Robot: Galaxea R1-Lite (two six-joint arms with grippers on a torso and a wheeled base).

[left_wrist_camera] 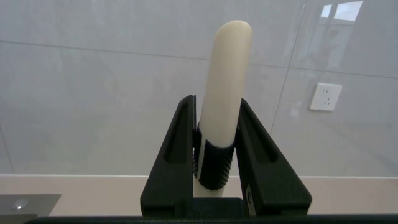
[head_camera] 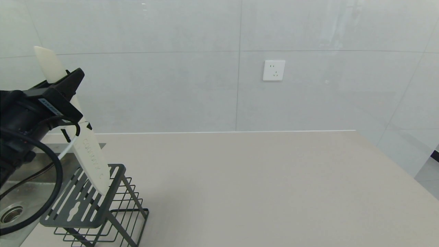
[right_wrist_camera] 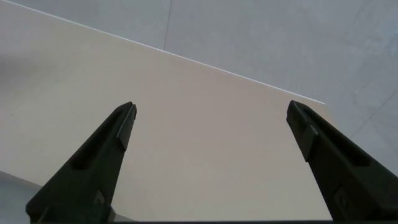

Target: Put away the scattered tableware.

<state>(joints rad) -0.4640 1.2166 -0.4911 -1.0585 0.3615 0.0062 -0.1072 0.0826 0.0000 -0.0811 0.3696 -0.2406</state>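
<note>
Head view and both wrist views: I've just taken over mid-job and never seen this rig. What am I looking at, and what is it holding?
This is a two-armed robot with a pincer gripper on each arm. The head view looks down from its head onto a beige counter. Each wrist view looks along one gripper's fingers. The left gripper is shut on the cream handle of a white-bladed knife. The blade points down at the slotted top of a dark grey wire rack; I cannot tell whether the tip is in a slot. The right gripper is open and holds nothing, over the counter. A steel sink lies beside the rack.
</note>
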